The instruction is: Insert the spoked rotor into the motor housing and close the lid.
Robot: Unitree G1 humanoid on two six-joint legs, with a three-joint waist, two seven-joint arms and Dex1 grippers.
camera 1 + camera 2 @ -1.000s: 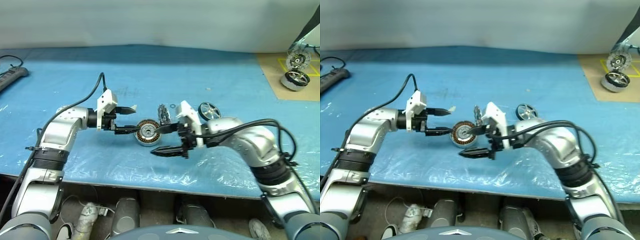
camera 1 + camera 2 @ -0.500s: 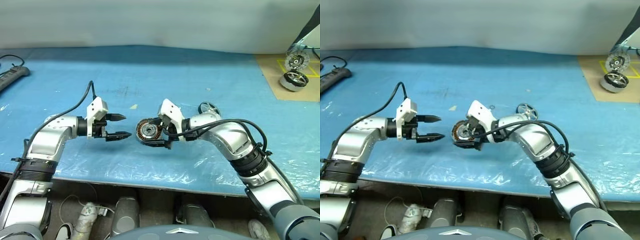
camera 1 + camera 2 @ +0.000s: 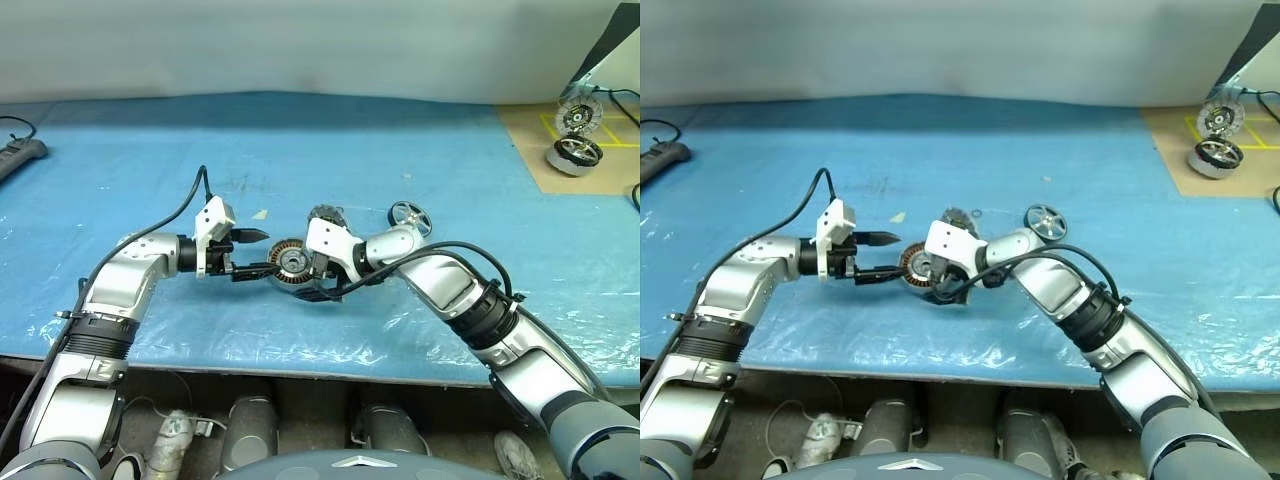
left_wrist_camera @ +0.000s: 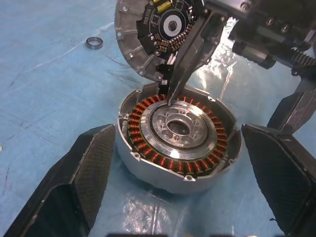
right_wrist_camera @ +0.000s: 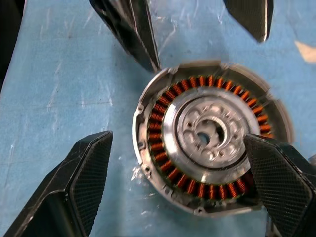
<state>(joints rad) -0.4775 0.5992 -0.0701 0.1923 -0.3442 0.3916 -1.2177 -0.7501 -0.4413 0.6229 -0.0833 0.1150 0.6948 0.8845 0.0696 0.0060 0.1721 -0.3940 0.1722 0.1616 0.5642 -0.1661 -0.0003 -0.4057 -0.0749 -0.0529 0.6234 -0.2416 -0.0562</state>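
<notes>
Squat round silver-grey motor housing (image 4: 177, 143) with copper windings, on blue table cover (image 3: 420, 150): lid (image 4: 158, 34) stands raised behind it. Spoked rotor (image 3: 410, 215), lying on table, nearby rightward. Left gripper (image 3: 258, 252) and right gripper (image 5: 177, 197) spread wide, flanking housing.

No legible text, label, brand or number appears anywhere in the scene. The circuit board on the lid's (image 4: 165, 29) inner face carries small printed marks and a yellow patch, all too small to read.
</notes>
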